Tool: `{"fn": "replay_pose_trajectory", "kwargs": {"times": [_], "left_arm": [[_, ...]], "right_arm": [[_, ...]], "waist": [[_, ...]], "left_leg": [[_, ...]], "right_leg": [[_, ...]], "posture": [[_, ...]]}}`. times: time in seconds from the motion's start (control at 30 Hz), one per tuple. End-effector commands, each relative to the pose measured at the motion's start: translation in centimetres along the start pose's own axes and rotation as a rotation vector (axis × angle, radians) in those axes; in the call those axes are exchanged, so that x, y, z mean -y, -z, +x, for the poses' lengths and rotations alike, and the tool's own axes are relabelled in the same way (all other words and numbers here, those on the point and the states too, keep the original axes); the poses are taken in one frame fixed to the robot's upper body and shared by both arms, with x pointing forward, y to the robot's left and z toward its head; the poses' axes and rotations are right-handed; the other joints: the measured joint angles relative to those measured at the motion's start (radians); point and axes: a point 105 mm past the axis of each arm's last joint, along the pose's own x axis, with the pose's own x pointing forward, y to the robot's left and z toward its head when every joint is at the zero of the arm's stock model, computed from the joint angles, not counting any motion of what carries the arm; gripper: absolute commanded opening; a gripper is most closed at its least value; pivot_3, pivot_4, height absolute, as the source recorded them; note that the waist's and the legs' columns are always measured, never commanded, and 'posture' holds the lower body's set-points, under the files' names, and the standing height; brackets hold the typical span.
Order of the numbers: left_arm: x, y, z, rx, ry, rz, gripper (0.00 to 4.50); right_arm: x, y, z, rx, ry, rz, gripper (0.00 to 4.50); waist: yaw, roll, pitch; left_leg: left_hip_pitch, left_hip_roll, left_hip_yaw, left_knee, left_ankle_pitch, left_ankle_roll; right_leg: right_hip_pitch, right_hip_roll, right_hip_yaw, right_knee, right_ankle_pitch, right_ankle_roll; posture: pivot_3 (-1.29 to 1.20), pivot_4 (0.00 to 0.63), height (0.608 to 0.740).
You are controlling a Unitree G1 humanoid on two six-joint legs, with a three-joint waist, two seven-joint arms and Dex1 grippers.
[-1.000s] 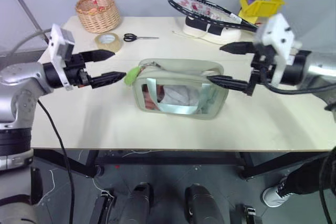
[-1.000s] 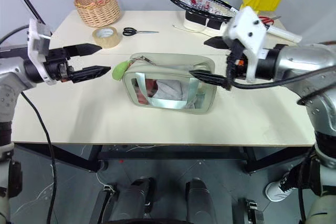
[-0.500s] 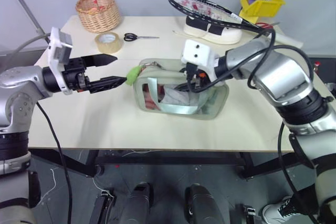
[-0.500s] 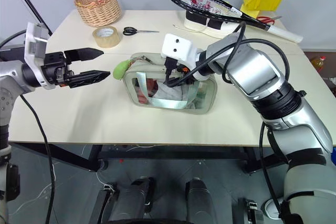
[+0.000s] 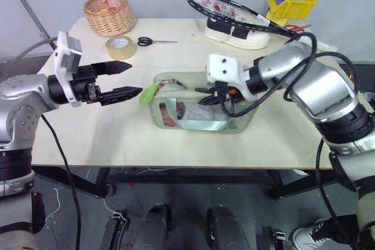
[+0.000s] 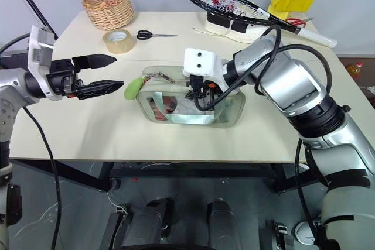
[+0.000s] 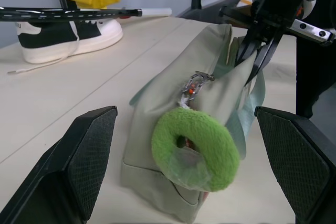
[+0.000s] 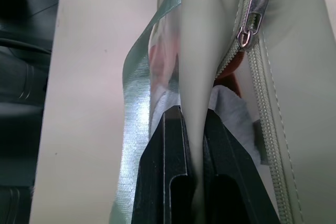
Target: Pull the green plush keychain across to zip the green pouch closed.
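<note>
On the pale table [image 5: 88,139], at the left, the left gripper [image 5: 127,80] hovers level with its two black fingers spread wide, holding nothing; its tips point at the keychain [image 5: 147,93] and stop just short of it. The keychain, a lime-green fuzzy ring, hangs by a small metal ring at the left end of the pouch [image 5: 193,122], which lies mid-table with its clear window facing the robot. Along the pouch's top the zipper [image 8: 255,77] lies open. Further right, the right gripper [image 5: 212,94] comes down at a slant onto the pouch's top, its fingers [image 8: 173,177] clenched on a fold of the pouch's front edge just beside the zipper's teeth. Behind, along the far side of the table from left to right, stand a basket [image 5: 108,13], tape [image 5: 120,47], scissors [image 5: 153,41], a racket [image 5: 234,10] resting on a shoe [image 5: 237,34], and a yellow bin [image 5: 290,5].
</note>
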Motion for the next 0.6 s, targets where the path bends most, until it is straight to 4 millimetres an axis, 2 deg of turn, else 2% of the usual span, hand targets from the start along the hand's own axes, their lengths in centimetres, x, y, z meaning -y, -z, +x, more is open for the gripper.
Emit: {"fn": "replay_pose_trajectory", "kwargs": {"times": [0.03, 0.23, 0.47, 0.57, 0.6], "left_arm": [[0.2, -0.9, -0.1, 0.013, 0.008, 0.054, 4.5], [0.1, -0.9, 0.2, 0.007, 0.016, 0.06, 4.5], [0.4, -0.5, 0.5, -0.006, 0.032, 0.067, 4.5], [0.5, -0.5, 0.5, -0.008, 0.036, 0.067, 4.5], [0.5, -0.6, 0.5, -0.009, 0.037, 0.066, 4.5]], "right_arm": [[0.7, -0.9, -1.1, 0.028, 0.056, -0.022, 0.05], [1.2, -1.7, -1.1, 0.076, 0.073, 0.02, 0.05], [0.2, -0.9, -0.5, 0.066, 0.055, 0.01, 0.05], [0.5, -0.8, -1.1, 0.072, 0.083, 0.066, 1.04], [0.6, -0.9, -1.3, 0.083, 0.09, 0.084, 1.52]], "waist": [[0.0, 0.0, 0.0], [-0.001, 0.0, 0.0], [0.0, 0.0, 0.0], [-0.001, 0.0, 0.0], [-0.001, 0.0, 0.0]], "left_leg": [[0.0, 0.0, 0.0, 0.0, 0.0, 0.0], [0.0, 0.0, 0.0, 0.0, 0.0, 0.0], [0.0, 0.0, 0.0, 0.0, 0.0, 0.0], [0.0, 0.0, 0.0, 0.0, 0.0, 0.0], [0.0, 0.0, 0.0, 0.0, 0.0, 0.0]], "right_leg": [[0.0, 0.0, 0.0, 0.0, 0.0, 0.0], [0.0, 0.0, 0.0, 0.0, 0.0, 0.0], [0.0, 0.0, 0.0, 0.0, 0.0, 0.0], [0.0, 0.0, 0.0, 0.0, 0.0, 0.0], [0.0, 0.0, 0.0, 0.0, 0.0, 0.0]], "posture": [[0.0, 0.15, 0.659], [0.0, 0.15, 0.659], [0.0, 0.15, 0.659], [0.0, 0.15, 0.659], [0.0, 0.15, 0.659]]}}
